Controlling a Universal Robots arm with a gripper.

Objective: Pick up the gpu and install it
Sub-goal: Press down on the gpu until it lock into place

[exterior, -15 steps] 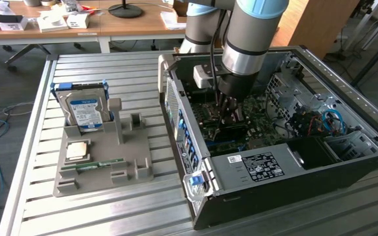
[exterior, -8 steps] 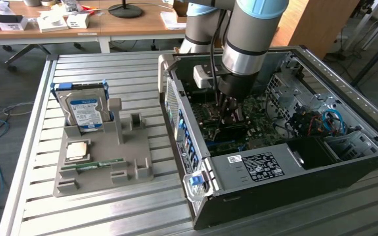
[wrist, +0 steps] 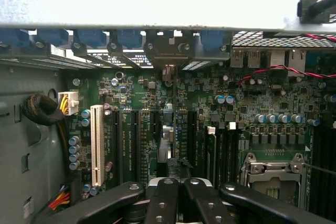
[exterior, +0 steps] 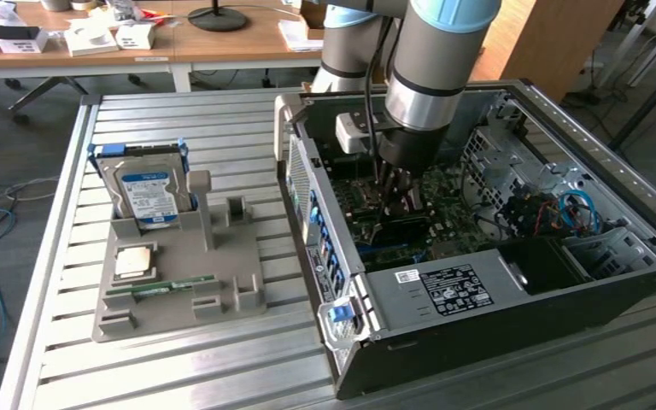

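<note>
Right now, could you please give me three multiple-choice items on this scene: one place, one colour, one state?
1. Where is the pincer? A over the grey plastic holder; B inside the open black computer case; C raised clear of everything.
2. The silver hard drive's label is: A red; B blue-white; C yellow.
3. The hard drive: A stands upright in the holder; B lies flat; C hangs from the pincer.
Answers: B, the pincer reaches down to the green motherboard; B, blue and white show; A, it stands in the holder's slot.
</note>
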